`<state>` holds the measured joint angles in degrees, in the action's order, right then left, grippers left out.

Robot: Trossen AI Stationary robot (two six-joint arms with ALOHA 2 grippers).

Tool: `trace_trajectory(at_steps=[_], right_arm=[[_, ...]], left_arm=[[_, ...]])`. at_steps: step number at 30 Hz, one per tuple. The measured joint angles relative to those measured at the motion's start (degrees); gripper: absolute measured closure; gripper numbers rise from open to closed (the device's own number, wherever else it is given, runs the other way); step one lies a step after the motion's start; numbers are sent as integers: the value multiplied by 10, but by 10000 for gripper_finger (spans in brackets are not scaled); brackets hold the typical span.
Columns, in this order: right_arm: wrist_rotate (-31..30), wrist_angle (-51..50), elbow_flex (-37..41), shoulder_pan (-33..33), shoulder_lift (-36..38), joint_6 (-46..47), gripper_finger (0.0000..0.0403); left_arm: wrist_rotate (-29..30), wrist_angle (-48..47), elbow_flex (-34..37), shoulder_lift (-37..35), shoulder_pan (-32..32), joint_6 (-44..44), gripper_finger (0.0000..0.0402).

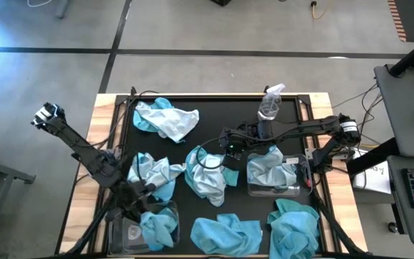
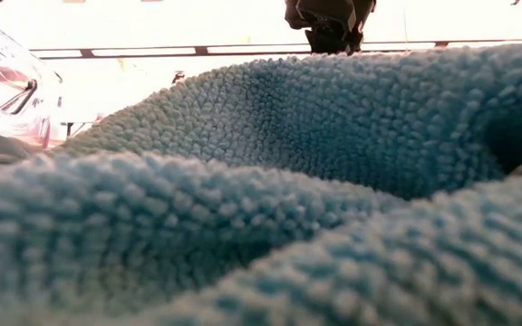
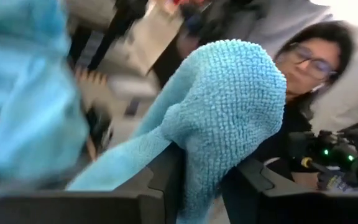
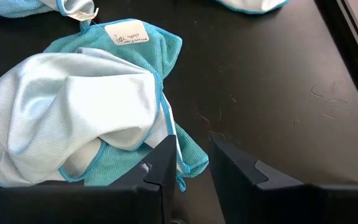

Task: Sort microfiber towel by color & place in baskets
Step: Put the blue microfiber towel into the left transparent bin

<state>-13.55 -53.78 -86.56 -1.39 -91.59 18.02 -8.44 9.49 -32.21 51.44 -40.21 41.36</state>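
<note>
Several towels loose on tabletop. My left hand pinches turquoise towel over near-left basket. Right hand released above mid-tabletop pale towel. Light, limp, grippy: pinch raised fold.

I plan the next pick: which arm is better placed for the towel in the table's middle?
Right. The right gripper hangs open just over the middle towel; the left gripper is shut on a turquoise towel by the left basket.
</note>
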Motion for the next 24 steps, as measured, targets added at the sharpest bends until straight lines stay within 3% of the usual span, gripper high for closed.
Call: trace_trajectory(at_steps=[7, 13, 19, 24], right_arm=[[0, 0, 0, 0, 0, 0, 311], [0, 0, 0, 0, 0, 0, 312], [0, 0, 0, 0, 0, 0, 316], [0, 0, 0, 0, 0, 0, 311]], left_arm=[[-1, -185, 0, -18, 0, 197, 315], [-1, -297, 0, -27, 0, 296, 315], [23, -305, 0, -18, 0, 338, 315], [-32, -309, 0, -21, -1, 339, 315]])
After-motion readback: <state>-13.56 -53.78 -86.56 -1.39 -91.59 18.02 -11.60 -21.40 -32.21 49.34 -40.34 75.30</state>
